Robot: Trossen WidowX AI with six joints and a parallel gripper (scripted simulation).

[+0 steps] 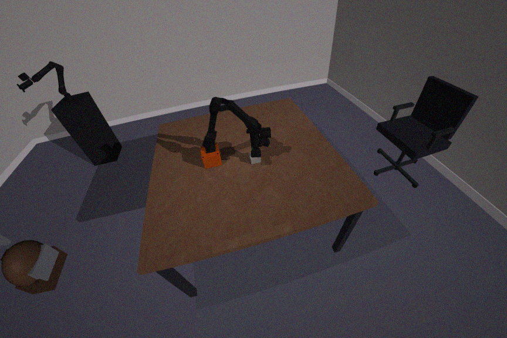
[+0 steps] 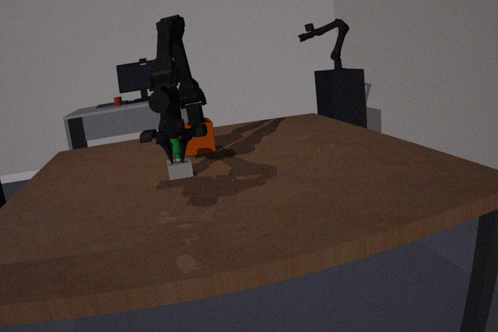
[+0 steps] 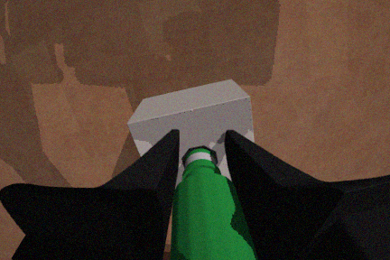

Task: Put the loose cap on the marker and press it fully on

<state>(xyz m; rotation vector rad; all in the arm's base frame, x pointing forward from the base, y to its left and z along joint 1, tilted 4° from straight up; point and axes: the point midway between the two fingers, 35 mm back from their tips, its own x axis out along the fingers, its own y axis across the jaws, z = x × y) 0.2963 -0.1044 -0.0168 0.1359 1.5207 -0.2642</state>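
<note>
The grey holder block [image 1: 255, 160] [image 2: 180, 172] [image 3: 194, 103] stands on the table. The green cap [image 2: 175, 145] [image 3: 205, 213] is upright above the block, in line with the marker. Below its wide part, the wrist view shows a narrower green section and the marker's pale band [image 3: 199, 156] at the block. My gripper [image 1: 255, 155] [image 2: 177, 161] [image 3: 202, 137] points down and is shut on the cap, with its fingertips close above the block. The fingers hide the cap's sides. I cannot tell whether the cap is fully seated on the marker.
The orange arm base [image 1: 211, 158] [image 2: 200, 139] stands beside the block on the wooden table [image 1: 262, 203] [image 2: 321, 199]. A second arm on a dark pedestal [image 1: 84, 125] [image 2: 340, 95], an office chair [image 1: 413, 129] and a desk [image 2: 116, 123] stand away from the table.
</note>
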